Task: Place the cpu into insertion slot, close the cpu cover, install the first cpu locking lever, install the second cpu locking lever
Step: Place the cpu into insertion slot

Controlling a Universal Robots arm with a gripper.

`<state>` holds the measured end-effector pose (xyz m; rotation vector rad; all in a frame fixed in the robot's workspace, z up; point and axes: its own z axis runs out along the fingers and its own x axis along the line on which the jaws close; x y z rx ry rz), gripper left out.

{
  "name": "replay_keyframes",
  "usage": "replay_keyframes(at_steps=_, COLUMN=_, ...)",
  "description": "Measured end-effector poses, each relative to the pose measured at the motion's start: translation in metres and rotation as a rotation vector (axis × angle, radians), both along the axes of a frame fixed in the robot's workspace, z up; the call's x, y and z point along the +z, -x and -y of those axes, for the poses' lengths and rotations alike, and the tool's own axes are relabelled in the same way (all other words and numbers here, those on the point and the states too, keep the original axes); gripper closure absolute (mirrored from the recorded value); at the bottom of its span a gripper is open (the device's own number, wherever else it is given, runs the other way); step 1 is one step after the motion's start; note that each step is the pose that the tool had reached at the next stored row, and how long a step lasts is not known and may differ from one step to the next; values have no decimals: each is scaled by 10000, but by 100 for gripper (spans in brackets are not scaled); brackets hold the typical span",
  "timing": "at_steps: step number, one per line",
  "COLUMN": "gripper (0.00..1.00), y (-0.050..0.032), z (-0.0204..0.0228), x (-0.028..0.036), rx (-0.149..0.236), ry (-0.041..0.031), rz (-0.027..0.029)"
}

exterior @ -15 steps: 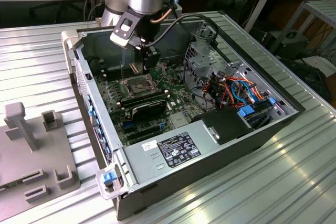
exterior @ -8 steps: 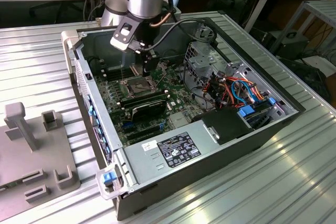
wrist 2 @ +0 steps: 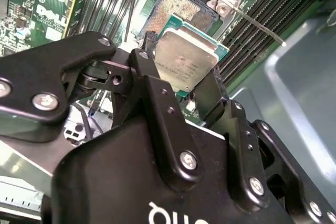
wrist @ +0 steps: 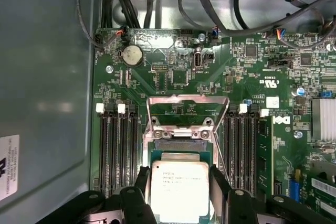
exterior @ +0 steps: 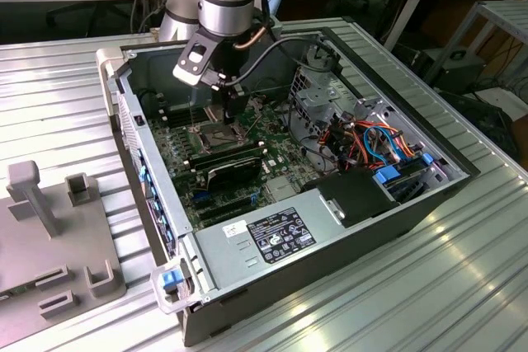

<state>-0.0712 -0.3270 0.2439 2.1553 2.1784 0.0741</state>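
Gripper clamped on chip, fingers gripping two opposite edges, over the open socket; cover raised.

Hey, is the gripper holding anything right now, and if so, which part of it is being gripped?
Yes. The gripper holds the cpu, pinched by two opposite side edges, over the open insertion slot.

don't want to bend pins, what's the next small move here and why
Probably ease the end effector a little straight down. It grips the cpu by two edges above the socket, whose contacts lie bare, and the cpu cover stands open. How well they line up I cannot tell.
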Motion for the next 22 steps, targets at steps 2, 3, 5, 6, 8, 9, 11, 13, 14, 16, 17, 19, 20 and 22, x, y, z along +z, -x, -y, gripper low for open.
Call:
replay_keyframes(at_steps=2, gripper=45, y=2, z=-3, x=-50, rx=-4, ry=0, rz=0)
replay_keyframes(at_steps=3, gripper=45, y=17, z=-3, x=-82, rx=-3, ry=-1, rz=2)
replay_keyframes(at_steps=5, gripper=45, y=36, z=-3, x=-118, rx=-3, ry=0, rz=7)
replay_keyframes(at_steps=6, gripper=45, y=39, z=-3, x=-148, rx=-3, ry=-2, rz=15)
replay_keyframes(at_steps=8, gripper=45, y=40, z=0, x=-221, rx=-2, ry=0, rz=27)
replay_keyframes(at_steps=9, gripper=45, y=41, z=0, x=-253, rx=-2, ry=-1, rz=29)
replay_keyframes(at_steps=11, gripper=45, y=44, z=0, x=-295, rx=-4, ry=-1, rz=30)
replay_keyframes(at_steps=13, gripper=45, y=45, z=17, x=-327, rx=-3, ry=1, rz=28)
replay_keyframes(at_steps=14, gripper=45, y=45, z=30, x=-348, rx=-3, ry=0, rz=28)
replay_keyframes(at_steps=16, gripper=45, y=45, z=30, x=-409, rx=1, ry=-1, rz=29)
replay_keyframes(at_steps=17, gripper=45, y=45, z=33, x=-416, rx=5, ry=0, rz=28)
replay_keyframes(at_steps=19, gripper=45, y=45, z=47, x=-420, rx=16, ry=-1, rz=28)
replay_keyframes(at_steps=20, gripper=45, y=46, z=51, x=-421, rx=18, ry=-3, rz=30)
replay_keyframes(at_steps=22, gripper=45, y=47, z=53, x=-424, rx=16, ry=-2, rz=28)
